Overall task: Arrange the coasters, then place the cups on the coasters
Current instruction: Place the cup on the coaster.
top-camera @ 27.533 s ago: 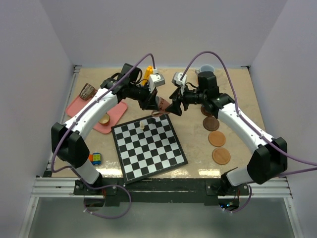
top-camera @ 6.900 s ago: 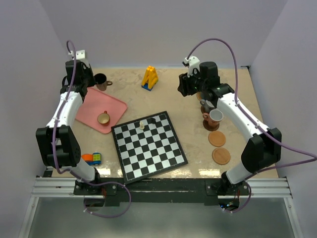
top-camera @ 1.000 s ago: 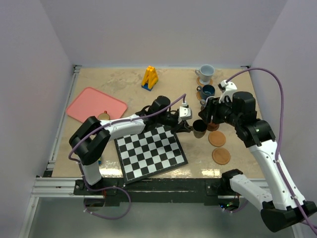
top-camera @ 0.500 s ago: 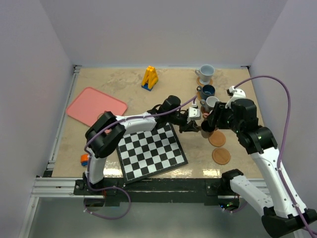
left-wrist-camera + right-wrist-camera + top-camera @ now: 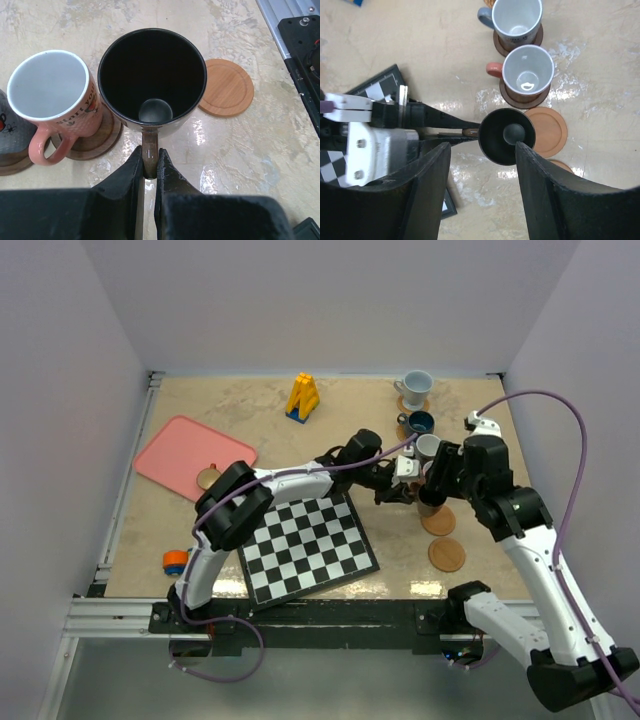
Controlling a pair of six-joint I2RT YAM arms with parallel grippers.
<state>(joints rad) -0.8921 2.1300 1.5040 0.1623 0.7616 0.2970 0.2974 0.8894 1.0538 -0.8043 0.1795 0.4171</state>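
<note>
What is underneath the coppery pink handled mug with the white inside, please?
A dark brown round wooden coaster: only its edge shows around the base of the coppery pink handled mug. Its middle is hidden by the mug.

Top view high overhead, both wrist views close, looking down, sharing black cup [image 5: 151, 75]

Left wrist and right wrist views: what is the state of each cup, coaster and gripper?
black cup, upright, held by its handle.
left gripper, shut on the black cup's handle.
right gripper, open, empty.
pink cup, upright on a dark coaster.
blue-handled cup, upright on a second dark coaster.
tan coaster, bare beside the black cup.
</note>
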